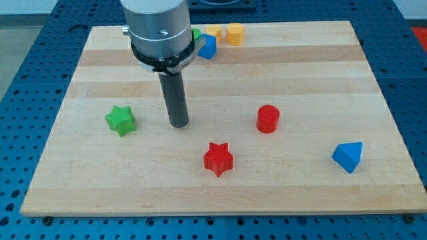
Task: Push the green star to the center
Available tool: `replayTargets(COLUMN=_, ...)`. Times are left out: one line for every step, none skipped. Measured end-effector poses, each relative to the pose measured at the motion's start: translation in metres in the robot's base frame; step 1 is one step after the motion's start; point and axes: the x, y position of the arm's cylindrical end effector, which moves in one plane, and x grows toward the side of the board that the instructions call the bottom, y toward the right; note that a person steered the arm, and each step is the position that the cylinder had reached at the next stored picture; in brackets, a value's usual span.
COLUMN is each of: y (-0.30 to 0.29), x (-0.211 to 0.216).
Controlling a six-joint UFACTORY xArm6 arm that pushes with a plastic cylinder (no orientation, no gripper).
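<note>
The green star (121,120) lies on the wooden board (220,193) at the view's left, a little below mid-height. My tip (179,125) rests on the board to the right of the green star, about one block width of bare wood between them. The rod rises from the tip to the grey arm body at the view's top.
A red cylinder (267,119) stands right of the tip. A red star (218,159) lies below and left of the cylinder. A blue triangular block (348,157) is at the lower right. At the top edge sit a blue block (207,47), two yellow blocks (234,33) and a partly hidden green block (196,33).
</note>
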Motion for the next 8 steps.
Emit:
replayTargets(y=0.0, x=0.011)
replayTargets(y=-0.001, x=0.027)
replayTargets(y=-0.016, x=0.041)
replayTargets(y=-0.05, x=0.048)
replayTargets(y=-0.07, x=0.048)
replayTargets(y=-0.095, x=0.048)
replayTargets(y=-0.111, x=0.048)
replayTargets(y=-0.113, x=0.049)
